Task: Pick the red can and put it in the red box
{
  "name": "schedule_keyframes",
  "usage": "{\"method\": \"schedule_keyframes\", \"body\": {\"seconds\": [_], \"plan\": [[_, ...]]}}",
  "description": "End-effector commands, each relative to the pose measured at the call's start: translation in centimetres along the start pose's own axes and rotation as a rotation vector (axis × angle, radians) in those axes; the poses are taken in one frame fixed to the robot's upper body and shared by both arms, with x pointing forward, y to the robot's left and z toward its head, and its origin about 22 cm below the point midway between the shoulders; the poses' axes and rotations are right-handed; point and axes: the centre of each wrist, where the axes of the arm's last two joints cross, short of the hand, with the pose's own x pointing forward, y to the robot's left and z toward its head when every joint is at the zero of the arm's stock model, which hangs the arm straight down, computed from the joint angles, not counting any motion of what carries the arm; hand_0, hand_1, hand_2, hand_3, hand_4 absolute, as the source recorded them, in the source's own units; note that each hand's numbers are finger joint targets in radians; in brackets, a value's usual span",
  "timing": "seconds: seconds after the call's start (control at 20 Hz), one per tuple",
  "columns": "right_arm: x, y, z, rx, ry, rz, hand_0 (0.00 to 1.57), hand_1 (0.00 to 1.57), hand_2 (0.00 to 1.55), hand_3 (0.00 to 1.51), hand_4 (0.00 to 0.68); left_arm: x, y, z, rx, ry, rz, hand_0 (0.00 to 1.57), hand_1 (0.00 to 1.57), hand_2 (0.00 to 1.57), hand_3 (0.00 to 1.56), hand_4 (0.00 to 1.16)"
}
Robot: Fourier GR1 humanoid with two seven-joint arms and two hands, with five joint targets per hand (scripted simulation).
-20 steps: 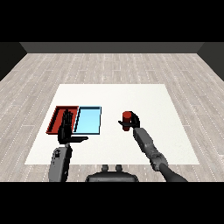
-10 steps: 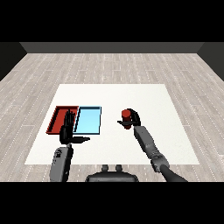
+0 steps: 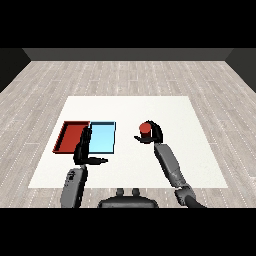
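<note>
The red can (image 3: 145, 130) stands upright to the right of the trays, and my right hand (image 3: 153, 134) curls round it from the right side. The red tray (image 3: 68, 135) lies at the left of the table with nothing in it that I can see. The light blue tray (image 3: 106, 133) lies right beside it. My left hand (image 3: 84, 147) hovers over the near edge where the two trays meet, fingers straight and thumb pointing right, holding nothing.
The white table (image 3: 130, 107) stretches behind and to the right of the can. Grey wood floor surrounds the table.
My right hand with the red can has risen slightly. The left hand has shifted a little right.
</note>
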Motion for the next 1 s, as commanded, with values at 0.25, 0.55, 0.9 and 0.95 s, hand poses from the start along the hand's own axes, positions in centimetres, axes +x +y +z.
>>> {"method": "schedule_keyframes", "body": {"seconds": [0.25,0.55,0.9,0.95], "plan": [[4.7,1.3,1.5,-0.003,-0.085,-0.036,1.45,1.45,1.43,1.39,0.653,0.3,-2.9,-0.8,-0.045,0.061,0.021,0.0,0.0,0.0,0.0,0.0],[6.3,7.1,3.1,0.0,-0.078,-0.029,1.45,1.45,1.43,1.39,0.653,-0.2,-6.8,-0.9,-0.088,0.132,0.032,0.0,0.0,0.0,0.0,0.0],[5.9,9.2,3.3,-0.015,-0.092,-0.068,1.46,1.46,1.44,1.39,0.651,-2.2,-8.6,-2.2,-0.13,0.152,0.068,0.0,0.0,0.0,0.0,0.0],[5.0,6.2,3.9,-0.012,-0.1,-0.076,1.45,1.45,1.45,1.4,0.661,-1.1,-7.2,-4.6,-0.105,0.16,0.089,0.0,0.0,0.0,0.0,0.0]]}}
